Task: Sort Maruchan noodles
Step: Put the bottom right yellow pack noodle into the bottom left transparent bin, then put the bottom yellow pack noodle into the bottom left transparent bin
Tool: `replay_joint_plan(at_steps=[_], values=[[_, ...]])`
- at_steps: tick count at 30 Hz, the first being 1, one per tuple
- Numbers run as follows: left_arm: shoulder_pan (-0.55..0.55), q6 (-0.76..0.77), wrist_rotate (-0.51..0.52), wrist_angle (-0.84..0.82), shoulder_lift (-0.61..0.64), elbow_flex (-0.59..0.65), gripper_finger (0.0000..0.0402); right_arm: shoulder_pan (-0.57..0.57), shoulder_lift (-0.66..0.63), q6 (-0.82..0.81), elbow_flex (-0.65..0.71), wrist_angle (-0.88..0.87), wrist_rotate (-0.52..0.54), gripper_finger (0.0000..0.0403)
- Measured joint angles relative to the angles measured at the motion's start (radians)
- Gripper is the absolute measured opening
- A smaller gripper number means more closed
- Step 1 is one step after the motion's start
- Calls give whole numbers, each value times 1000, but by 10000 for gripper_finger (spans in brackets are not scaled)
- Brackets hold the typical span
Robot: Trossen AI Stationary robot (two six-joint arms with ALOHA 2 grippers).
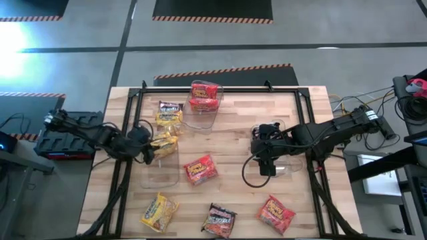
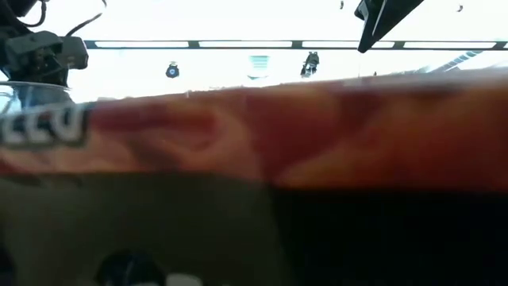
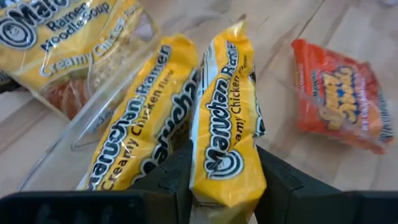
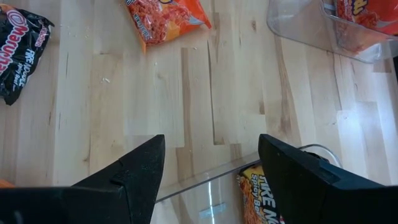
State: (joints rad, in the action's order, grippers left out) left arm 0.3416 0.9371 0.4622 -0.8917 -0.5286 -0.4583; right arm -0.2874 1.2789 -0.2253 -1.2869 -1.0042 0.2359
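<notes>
Blocking the low view, a red packet (image 2: 317, 135); left jaws (image 3: 224, 180) pinch a yellow packet (image 3: 225, 118), right jaws (image 4: 211, 168) gape empty.

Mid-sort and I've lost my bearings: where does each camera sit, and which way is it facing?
High: overhead, slanting down; table, both arms.
Low: table height, blocked by a red packet.
Left wrist: past the left gripper shut on a yellow packet.
Right wrist: past the open right gripper at bare wood.
Shared: the middle red packet appears in high and left wrist.
</notes>
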Motion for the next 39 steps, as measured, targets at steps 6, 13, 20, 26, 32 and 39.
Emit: replay_joint_plan(at_steps=[6, 13, 20, 26, 32, 39], values=[[0, 23, -9, -6, -44, 1, 131, 0, 0, 0, 0, 0, 0, 251], [0, 65, -7, -88, -69, -71, 162, 0, 0, 0, 0, 0, 0, 244], [0, 90, 78, -228, -108, -180, 194, 0, 0, 0, 0, 0, 0, 249], [0, 92, 224, -261, -145, -246, 202, 0, 0, 0, 0, 0, 0, 250], [0, 67, 299, -257, -157, -283, 192, 0, 0, 0, 0, 0, 0, 244], [0, 67, 321, -170, -157, -261, 182, 0, 0, 0, 0, 0, 0, 249]])
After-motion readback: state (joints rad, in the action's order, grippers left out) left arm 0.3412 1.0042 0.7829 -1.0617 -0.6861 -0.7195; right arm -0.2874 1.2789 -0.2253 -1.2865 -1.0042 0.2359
